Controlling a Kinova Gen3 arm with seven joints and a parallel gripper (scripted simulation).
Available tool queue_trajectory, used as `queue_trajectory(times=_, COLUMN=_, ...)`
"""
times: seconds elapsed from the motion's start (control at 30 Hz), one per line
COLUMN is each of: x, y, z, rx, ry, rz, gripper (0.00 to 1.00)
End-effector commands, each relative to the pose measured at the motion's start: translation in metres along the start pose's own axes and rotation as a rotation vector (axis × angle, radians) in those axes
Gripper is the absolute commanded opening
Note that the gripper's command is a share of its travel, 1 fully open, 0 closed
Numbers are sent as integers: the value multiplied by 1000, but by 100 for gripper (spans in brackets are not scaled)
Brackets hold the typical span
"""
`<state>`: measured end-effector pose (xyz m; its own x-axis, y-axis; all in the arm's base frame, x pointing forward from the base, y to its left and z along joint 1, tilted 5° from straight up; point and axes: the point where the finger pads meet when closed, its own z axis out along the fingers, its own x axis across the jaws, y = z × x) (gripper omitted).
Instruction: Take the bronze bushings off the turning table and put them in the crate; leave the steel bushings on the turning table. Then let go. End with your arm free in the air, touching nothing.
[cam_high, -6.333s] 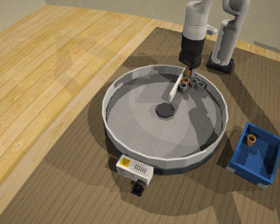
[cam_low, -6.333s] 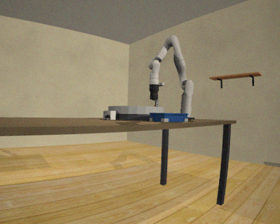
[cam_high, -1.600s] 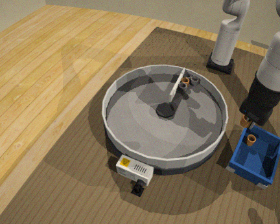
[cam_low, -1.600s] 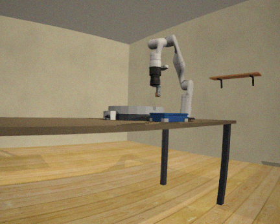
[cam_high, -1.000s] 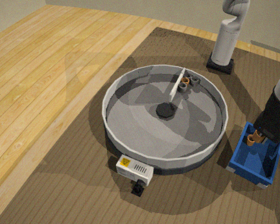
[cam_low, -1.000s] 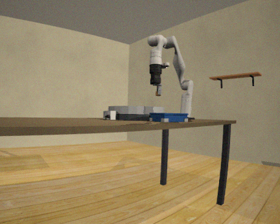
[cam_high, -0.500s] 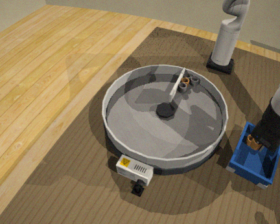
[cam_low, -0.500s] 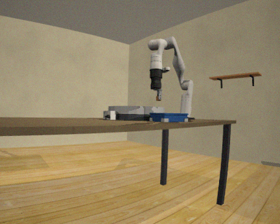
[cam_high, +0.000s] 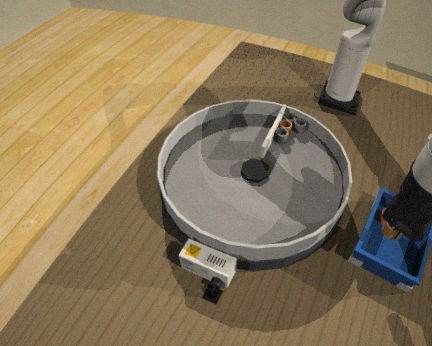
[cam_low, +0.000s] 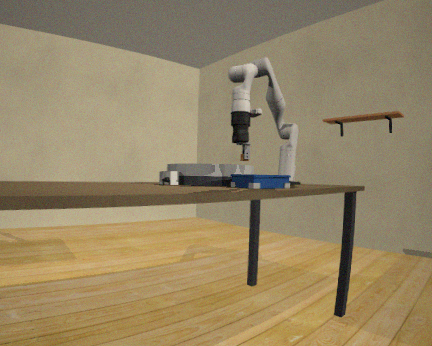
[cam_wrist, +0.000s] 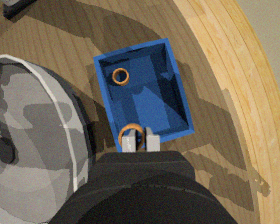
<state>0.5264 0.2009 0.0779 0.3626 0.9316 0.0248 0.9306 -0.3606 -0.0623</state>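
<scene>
I have the gripper (cam_wrist: 139, 142) hanging above the near end of the blue crate (cam_wrist: 176, 78), with the fingers clamped on a bronze bushing (cam_wrist: 131, 131). I hold it up in the air because the crate walls stand between it and the floor of the crate. From the side view the bushing hangs well above the crate rim, so I judge it needs to come lower, or a touch further in over the crate floor, before I let go.

One bronze bushing (cam_wrist: 120, 76) already lies in the far corner of the crate, hole facing up. On the turning table (cam_high: 320, 235) four bushings sit bunched against the white bar (cam_high: 273, 131) near the far wall: a bronze one (cam_high: 286, 123) right beside the bar, and three steel ones (cam_high: 300, 123) around it. That bronze one is left to fetch; the steel ones stay.

The held bushing is a short, thin-walled orange-brown ring, gripped across its wall. The whole rig stands on the brown counter (cam_high: 125, 300).
</scene>
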Motion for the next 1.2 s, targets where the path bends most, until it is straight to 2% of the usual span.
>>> queue_trajectory(times=0.0, x=-2, y=-4, z=13, rx=13, ry=-9, rz=-2, gripper=0)
queue_trajectory(times=0.37, x=-2, y=-4, z=13, rx=13, ry=-9, rz=-2, gripper=0)
queue_trajectory(times=0.53, x=-2, y=-5, z=42, rx=14, ry=-9, rz=-2, gripper=0)
queue_trajectory(times=0.93, x=-2, y=-5, z=42, rx=14, ry=-9, rz=-2, gripper=0)
queue_trajectory(times=1.17, x=-2, y=-5, z=51, rx=14, ry=-9, rz=-2, gripper=0)
